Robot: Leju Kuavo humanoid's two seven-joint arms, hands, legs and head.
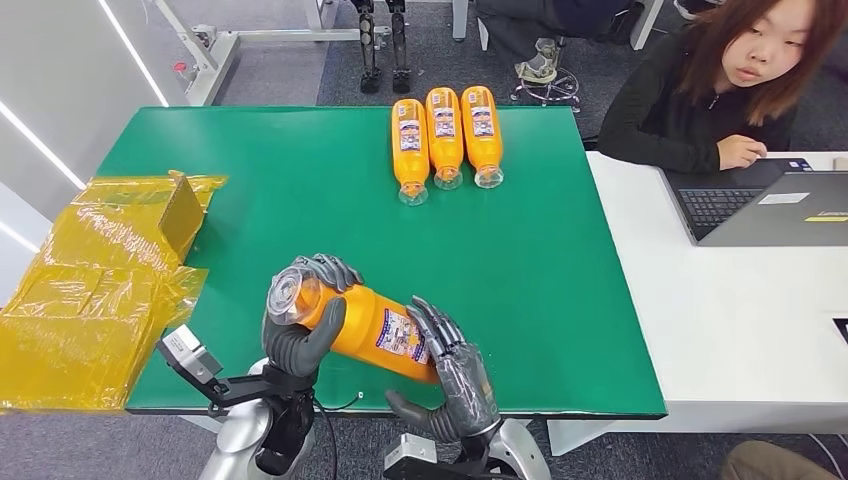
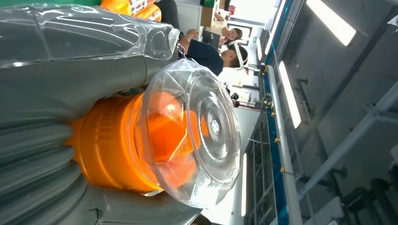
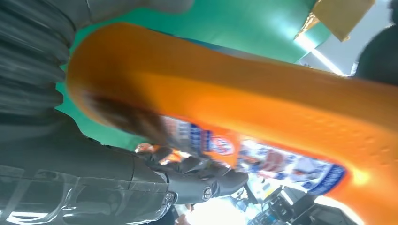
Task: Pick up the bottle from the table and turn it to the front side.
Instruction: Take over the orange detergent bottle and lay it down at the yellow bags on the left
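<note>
Bottle (image 1: 370, 330) clamped at cap end by left hand (image 1: 300, 320), with right hand open at base, lifted off green table (image 1: 560, 300) for turning label frontward

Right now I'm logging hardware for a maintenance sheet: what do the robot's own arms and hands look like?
Both hands, left hand and right hand, are dark grey, with segmented fingers and a grey ribbed cover behind them. The wrists are black, the forearms silver. A black cable loops beside the left wrist, which also carries a small grey box.
</note>
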